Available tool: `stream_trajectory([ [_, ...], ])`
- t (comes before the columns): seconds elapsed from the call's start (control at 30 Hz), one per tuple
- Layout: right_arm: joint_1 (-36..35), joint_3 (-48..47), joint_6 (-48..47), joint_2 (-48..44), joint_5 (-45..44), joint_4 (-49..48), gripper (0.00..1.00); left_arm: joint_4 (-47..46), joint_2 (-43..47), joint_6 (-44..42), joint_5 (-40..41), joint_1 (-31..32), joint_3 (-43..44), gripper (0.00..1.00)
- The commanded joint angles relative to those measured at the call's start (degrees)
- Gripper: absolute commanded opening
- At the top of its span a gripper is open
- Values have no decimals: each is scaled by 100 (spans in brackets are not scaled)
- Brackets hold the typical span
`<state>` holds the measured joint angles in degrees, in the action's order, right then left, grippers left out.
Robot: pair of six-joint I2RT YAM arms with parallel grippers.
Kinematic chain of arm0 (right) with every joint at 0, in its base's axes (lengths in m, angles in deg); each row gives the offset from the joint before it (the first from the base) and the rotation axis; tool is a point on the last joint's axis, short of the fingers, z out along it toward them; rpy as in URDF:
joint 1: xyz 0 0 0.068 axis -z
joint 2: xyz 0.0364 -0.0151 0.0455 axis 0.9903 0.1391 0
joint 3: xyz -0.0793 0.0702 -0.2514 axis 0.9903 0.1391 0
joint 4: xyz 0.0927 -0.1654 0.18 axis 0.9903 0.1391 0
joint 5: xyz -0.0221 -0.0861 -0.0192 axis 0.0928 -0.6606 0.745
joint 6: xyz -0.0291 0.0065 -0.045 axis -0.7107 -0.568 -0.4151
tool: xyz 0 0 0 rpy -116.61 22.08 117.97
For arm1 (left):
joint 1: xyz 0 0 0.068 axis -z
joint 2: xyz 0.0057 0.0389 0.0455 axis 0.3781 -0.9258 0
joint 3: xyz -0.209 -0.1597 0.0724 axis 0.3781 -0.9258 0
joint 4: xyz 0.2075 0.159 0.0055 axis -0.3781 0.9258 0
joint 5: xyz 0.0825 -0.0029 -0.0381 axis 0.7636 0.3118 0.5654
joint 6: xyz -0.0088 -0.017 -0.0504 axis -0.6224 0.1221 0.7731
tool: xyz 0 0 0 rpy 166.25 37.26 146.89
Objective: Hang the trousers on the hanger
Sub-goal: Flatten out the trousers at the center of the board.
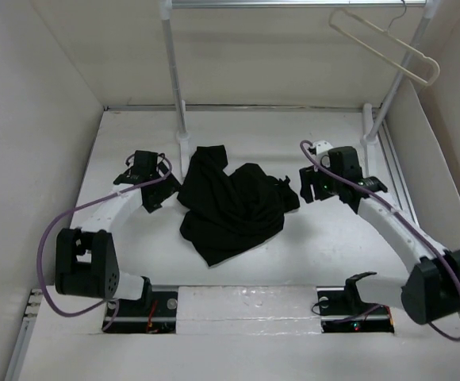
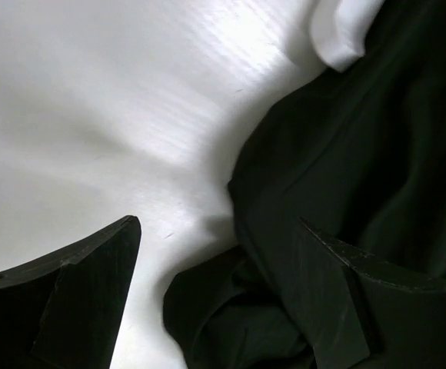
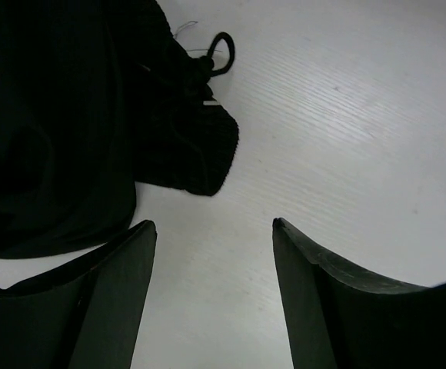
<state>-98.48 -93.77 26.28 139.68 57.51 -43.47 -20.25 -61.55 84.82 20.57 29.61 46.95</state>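
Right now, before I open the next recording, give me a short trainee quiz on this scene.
1. True or false: the trousers are on the hanger.
2. Fill in: the left fingers and right fingers are both ____.
3. The hanger hangs: A from the rail; B from a left finger; C under the trousers.
Key: 1 false, they lie crumpled between the arms; 2 open; 3 A.

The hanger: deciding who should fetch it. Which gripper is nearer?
Right. The right gripper sits on the hanger's side of the table, below it; the left gripper lies beyond the trousers, farther away.
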Motion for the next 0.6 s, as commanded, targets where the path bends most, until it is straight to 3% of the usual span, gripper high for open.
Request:
stream_trajectory([
  [0.0,39,91,16,444,893,-1315,68,-952,-232,-80,-527,16,43,74],
  [0.13,39,258,78,1436,1297,-2123,68,-1287,-742,-186,-880,77,96,75],
  [0.33,39,100,113,2325,1562,-2511,69,-1551,-1463,-230,-888,271,263,73],
  [0.37,39,92,113,2448,1597,-2555,61,-1673,-1638,-204,-932,271,280,71],
  [0.4,39,39,130,2475,1641,-2573,26,-1718,-1822,-212,-959,271,402,58],
  [0.43,39,39,131,2476,1641,-2547,26,-1718,-1824,-213,-950,271,403,49],
  [0.47,39,13,122,2467,1624,-2521,14,-1718,-1946,-239,-968,271,464,35],
  [0.5,39,-5,113,2284,1554,-2477,1,-1736,-1999,-335,-985,271,604,17],
  [0.53,39,-14,113,2117,1484,-2312,0,-1701,-2026,-379,-1081,271,693,0],
  [0.57,39,-40,96,1924,1379,-2179,0,-1422,-1991,-380,-1030,271,850,0],
])
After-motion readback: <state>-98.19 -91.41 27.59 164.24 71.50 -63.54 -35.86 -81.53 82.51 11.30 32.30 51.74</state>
